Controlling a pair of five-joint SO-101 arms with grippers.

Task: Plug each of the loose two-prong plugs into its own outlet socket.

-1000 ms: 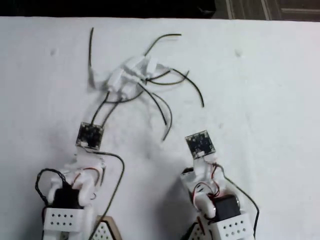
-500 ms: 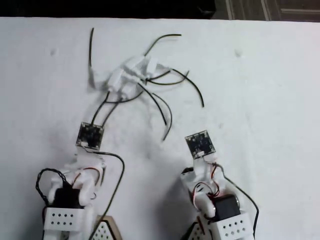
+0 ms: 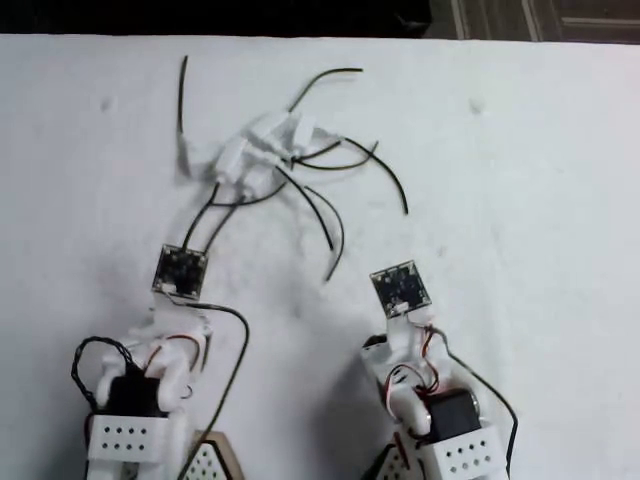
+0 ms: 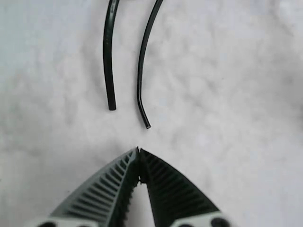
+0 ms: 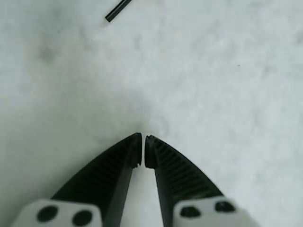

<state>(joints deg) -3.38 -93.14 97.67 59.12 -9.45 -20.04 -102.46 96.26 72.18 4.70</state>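
Centrally, tangled white plugs point(image 3: 235, 155).

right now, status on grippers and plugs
Left gripper shut, empty. Right gripper shut, empty. White plugs piled ahead, black cords tangled through them.

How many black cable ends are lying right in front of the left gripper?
2. A thicker cable end and a thinner cable end lie side by side on the white table, just beyond the shut left gripper; more ends lie in the tangled pile.
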